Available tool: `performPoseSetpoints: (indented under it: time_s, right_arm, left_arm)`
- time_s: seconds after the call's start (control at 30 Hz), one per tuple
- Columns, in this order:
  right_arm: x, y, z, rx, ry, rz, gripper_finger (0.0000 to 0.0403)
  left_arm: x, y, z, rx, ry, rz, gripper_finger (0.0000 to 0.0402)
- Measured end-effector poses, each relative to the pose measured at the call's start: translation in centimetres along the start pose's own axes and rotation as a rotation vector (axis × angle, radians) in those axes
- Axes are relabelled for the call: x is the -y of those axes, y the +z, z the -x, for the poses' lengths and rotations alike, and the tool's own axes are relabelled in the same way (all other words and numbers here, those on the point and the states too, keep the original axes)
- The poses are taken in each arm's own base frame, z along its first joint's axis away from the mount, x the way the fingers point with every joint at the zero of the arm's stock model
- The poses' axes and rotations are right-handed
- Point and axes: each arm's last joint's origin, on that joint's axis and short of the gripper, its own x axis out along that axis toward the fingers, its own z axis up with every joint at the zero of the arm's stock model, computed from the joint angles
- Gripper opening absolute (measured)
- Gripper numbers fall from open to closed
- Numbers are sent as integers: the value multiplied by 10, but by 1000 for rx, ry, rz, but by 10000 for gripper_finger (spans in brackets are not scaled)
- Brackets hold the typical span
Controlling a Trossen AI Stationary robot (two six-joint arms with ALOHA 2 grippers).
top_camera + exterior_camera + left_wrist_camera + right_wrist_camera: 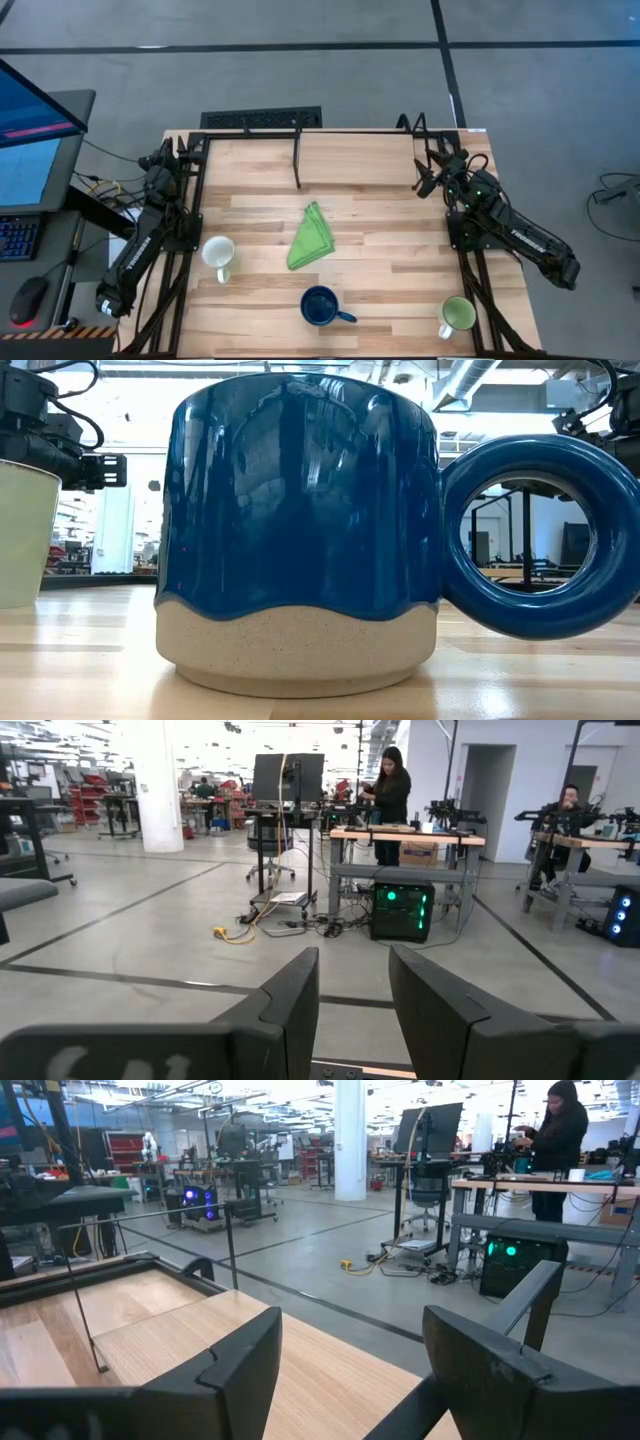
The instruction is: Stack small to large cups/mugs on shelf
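Dark blue mug (300,530) nearest; both grippers seemingly parted, empty.

The big mug (300,520) is glossy dark blue above a speckled beige base; another mug (459,314) is light green, one (218,252) white, the cloth (312,238) green.

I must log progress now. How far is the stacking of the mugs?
Nothing is done yet. The white mug at the table's left side, and the blue mug and green mug toward the front edge, stand apart, unstacked. Left gripper and right gripper wait at the back corners, jaws open, empty. All stacking remains.
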Motion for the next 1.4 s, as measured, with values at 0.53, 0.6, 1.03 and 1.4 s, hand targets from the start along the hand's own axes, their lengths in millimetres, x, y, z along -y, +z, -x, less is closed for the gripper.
performPoseSetpoints:
  time_s: [0.53,0.6,1.03,1.4]
  right_arm:
    - [0,0,0,0,0,0,265]
    - [0,0,0,0,0,0,265]
    - [0,0,0,0,0,0,265]
    - [0,17,3,82,29,-56,265]
  left_arm:
    - [0,0,0,0,0,0,114]
    - [0,0,0,0,0,0,114]
    - [0,0,0,0,0,0,114]
    - [0,0,0,0,0,0,114]
